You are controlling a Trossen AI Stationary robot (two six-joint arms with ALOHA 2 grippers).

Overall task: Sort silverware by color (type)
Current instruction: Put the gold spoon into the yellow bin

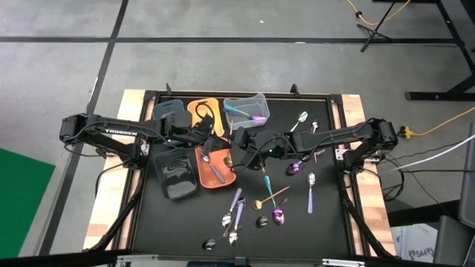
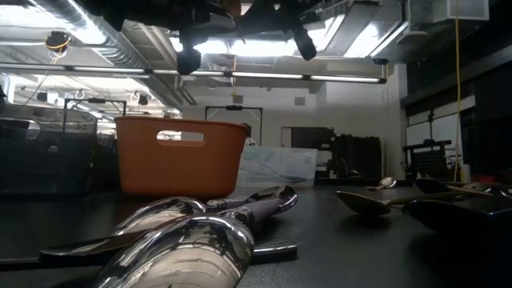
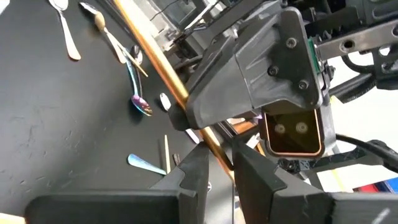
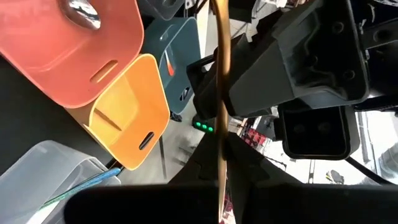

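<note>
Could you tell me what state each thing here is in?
Right gripper, fingers shut on the gold utensil.
Left gripper, fingers part open against the same gold utensil.
Gold utensil, held aloft by the right gripper.
Red bin, holds one spoon.
Clear bin, holds teal and purple pieces.

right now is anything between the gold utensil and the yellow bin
Nothing visible is. The gold utensil is gripped by the right end effector, with the left end effector up against it. The yellow bin lies open nearby.

The brand name "TROSSEN" is printed in white along the left arm [image 1: 111, 133]; nothing else is legible.
</note>
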